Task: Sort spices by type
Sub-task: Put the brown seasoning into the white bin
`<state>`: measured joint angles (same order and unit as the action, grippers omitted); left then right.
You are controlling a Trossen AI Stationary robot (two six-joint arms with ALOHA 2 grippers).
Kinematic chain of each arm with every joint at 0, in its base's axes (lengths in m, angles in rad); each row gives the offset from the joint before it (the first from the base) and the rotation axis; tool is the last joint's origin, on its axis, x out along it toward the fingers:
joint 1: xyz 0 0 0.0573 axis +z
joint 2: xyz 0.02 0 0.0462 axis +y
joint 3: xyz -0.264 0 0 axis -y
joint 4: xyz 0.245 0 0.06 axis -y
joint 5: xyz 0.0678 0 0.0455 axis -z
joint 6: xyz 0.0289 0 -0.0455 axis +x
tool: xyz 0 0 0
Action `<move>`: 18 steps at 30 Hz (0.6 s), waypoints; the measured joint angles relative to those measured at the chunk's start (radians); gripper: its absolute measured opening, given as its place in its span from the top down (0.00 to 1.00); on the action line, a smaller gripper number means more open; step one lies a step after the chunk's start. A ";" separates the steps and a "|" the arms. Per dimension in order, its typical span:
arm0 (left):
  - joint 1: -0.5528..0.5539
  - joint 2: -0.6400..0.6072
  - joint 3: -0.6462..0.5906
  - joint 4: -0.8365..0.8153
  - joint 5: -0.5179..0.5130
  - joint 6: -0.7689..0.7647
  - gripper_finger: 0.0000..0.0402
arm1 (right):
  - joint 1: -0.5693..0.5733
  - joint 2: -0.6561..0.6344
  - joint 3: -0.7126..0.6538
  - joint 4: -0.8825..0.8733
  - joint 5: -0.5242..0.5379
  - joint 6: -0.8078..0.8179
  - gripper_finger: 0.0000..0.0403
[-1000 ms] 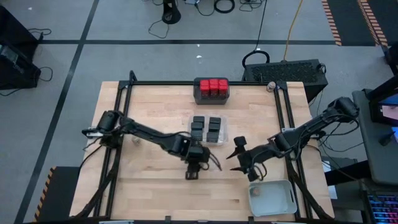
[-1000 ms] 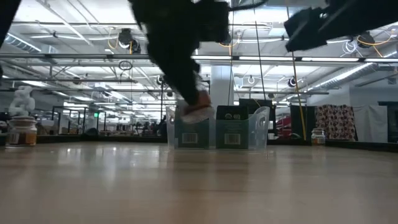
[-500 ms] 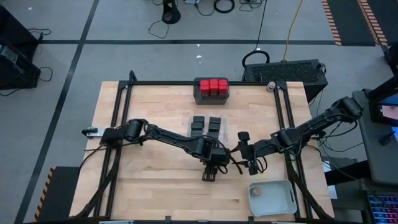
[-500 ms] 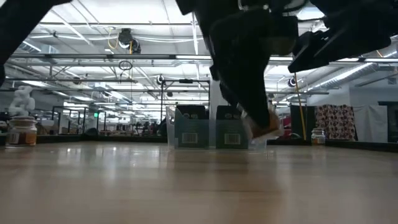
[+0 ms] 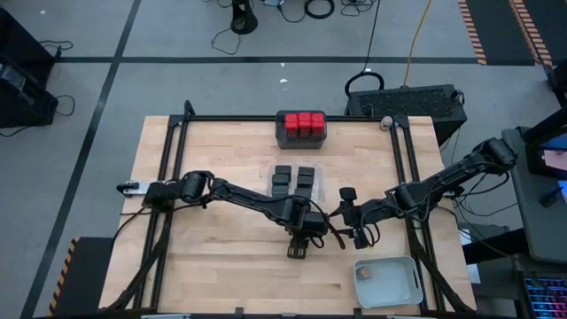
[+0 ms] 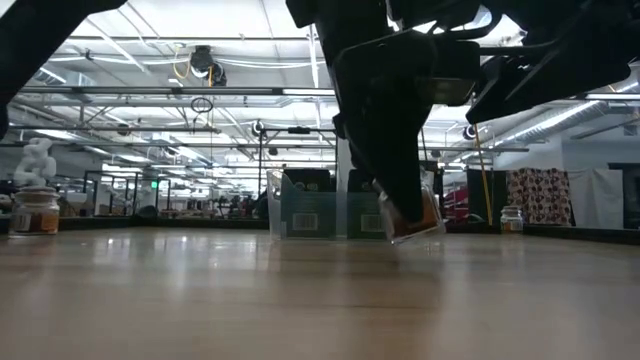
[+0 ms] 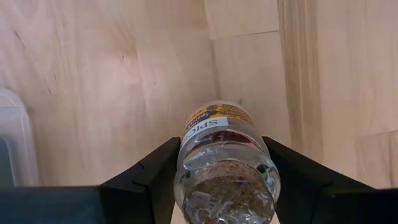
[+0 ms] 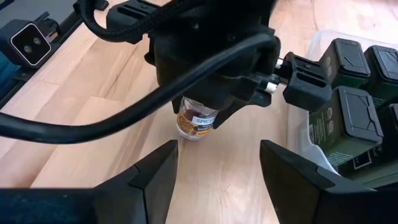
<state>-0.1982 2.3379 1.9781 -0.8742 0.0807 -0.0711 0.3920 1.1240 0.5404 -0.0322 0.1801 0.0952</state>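
Most of the sorting looks done (red-topped ones (image 5: 300,124) and black boxes (image 5: 294,181) already trayed), while the left gripper (image 5: 299,247) clamps a clear spice jar (image 7: 225,163) above mid-table and the right gripper (image 5: 359,237) waits spread and empty beside it, pale tray (image 5: 408,266) near.

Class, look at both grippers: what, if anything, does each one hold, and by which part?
The left gripper holds a clear spice jar across its body, one finger on each side. The right gripper is open and holds nothing.
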 joint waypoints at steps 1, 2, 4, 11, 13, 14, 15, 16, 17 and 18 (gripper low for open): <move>0.000 0.000 0.000 0.000 0.000 0.000 0.49 | 0.000 0.000 0.000 0.000 0.000 0.003 0.48; 0.000 0.000 0.000 0.000 0.000 0.000 0.49 | 0.000 0.000 0.000 0.000 0.000 0.006 0.48; 0.000 0.000 0.000 0.001 0.000 0.000 0.49 | 0.000 0.000 0.000 0.000 0.000 0.015 0.48; 0.000 0.000 0.000 0.005 -0.002 0.001 0.48 | 0.000 0.000 0.000 -0.001 -0.001 0.018 0.48; 0.000 0.000 0.000 0.005 -0.002 0.001 0.46 | 0.000 0.000 0.000 -0.001 -0.001 0.018 0.48; 0.000 0.000 0.000 0.005 -0.002 0.000 0.45 | 0.000 0.000 0.000 -0.001 -0.001 0.018 0.48; 0.000 0.000 0.000 0.005 -0.002 0.001 0.44 | 0.000 0.000 0.000 -0.001 -0.001 0.018 0.48; 0.000 0.000 0.000 0.005 -0.002 0.001 0.43 | 0.000 0.000 0.000 -0.001 -0.002 0.018 0.48; 0.000 0.000 0.000 0.005 -0.002 0.000 0.41 | 0.000 0.000 0.000 -0.001 -0.003 0.018 0.48; 0.000 0.000 0.000 0.005 -0.002 0.000 0.40 | 0.000 0.000 0.000 -0.002 -0.003 0.018 0.48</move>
<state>-0.1986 2.3379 1.9778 -0.8692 0.0784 -0.0708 0.3923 1.1240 0.5404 -0.0338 0.1768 0.1127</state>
